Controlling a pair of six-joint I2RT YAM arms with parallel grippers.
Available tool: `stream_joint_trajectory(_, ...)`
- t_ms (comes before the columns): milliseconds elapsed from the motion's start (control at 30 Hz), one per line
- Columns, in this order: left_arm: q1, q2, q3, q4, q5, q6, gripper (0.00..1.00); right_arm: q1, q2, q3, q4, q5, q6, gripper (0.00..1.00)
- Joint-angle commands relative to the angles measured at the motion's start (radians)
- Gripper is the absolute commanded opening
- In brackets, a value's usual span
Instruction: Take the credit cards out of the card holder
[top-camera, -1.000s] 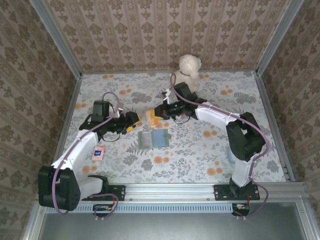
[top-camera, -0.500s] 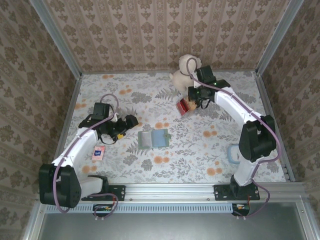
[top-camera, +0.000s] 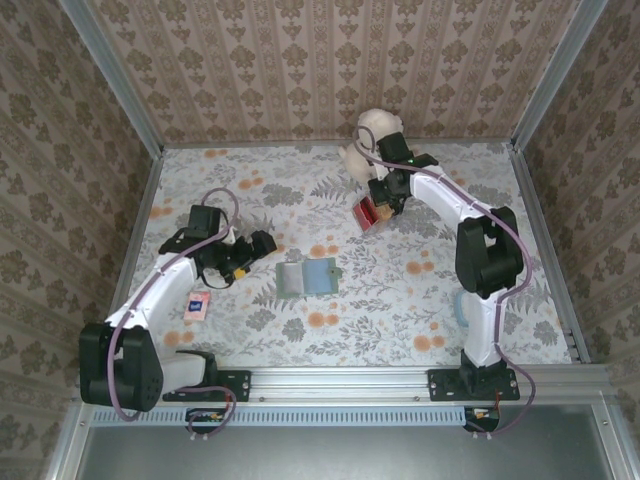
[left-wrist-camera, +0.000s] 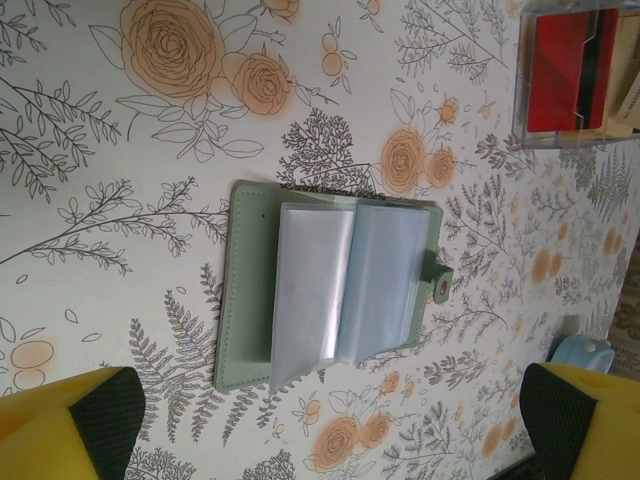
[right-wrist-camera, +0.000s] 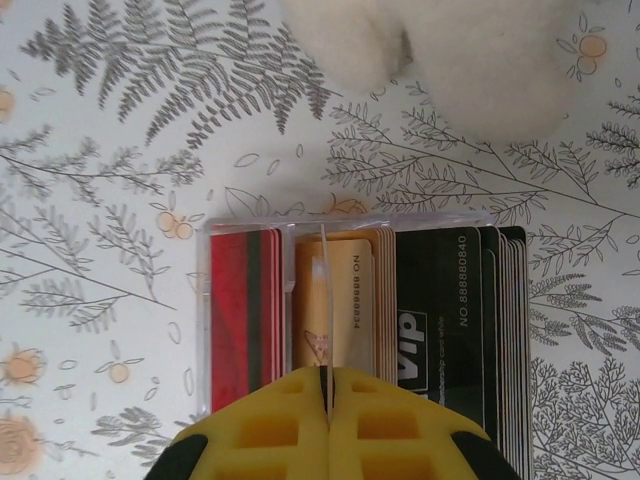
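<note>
Two arms work over the flowered bench, and each carries one pincer.

The left pincer is released, its two yellow fingers spread wide and touching nothing. One small white-and-pink card lies flat behind it, beside the left arm.

Just ahead of that open pincer lies the one card holder. It is sage green and folded open flat on the bench. Two clear sleeve leaves fan up from its spine, and one snap tab sticks out at its far edge. It sits between the two pincers, nearer the left one and well apart from the right one.

The right pincer is clenched, its fingers pressed together on one thin card seen edge-on. Directly under this pincer stands one clear tray holding three bunches of upright cards: one red, one tan, one black. The gripped card stands at the tan bunch.

Beyond the right pincer and the tray sits one cream plush toy, near the tray. One pale blue object lies back by the right arm's base, partly hidden by the arm.
</note>
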Motion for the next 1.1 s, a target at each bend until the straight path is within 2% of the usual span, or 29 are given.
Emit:
stream_joint_trajectory(0, 0.009, 0.013, -0.004, -0.007, -0.001, 0.014, 1.0, -0.002, 0.025, 0.039, -0.042, 0.058, -0.038, 0.0)
stream_joint_trajectory(133, 0.01, 0.023, -0.006, -0.007, 0.005, 0.014, 1.0, -0.003, 0.039, 0.042, -0.069, 0.068, -0.053, 0.0)
stream_joint_trajectory(433, 0.013, 0.027, -0.012, 0.013, 0.023, 0.002, 1.0, -0.008, 0.031, 0.013, -0.085, 0.047, -0.088, 0.08)
stream_joint_trajectory(700, 0.012, 0.026, -0.013, 0.012, 0.021, 0.002, 1.0, -0.01, 0.036, 0.05, -0.118, 0.033, -0.07, 0.2)
stream_joint_trajectory(967, 0.024, -0.016, 0.029, -0.051, -0.062, 0.013, 1.0, -0.011, -0.067, 0.047, -0.109, 0.024, -0.004, 0.28)
stream_joint_trajectory(1067, 0.032, -0.04, 0.06, -0.089, -0.121, 0.034, 1.0, -0.013, -0.148, 0.014, -0.083, 0.044, 0.055, 0.4)
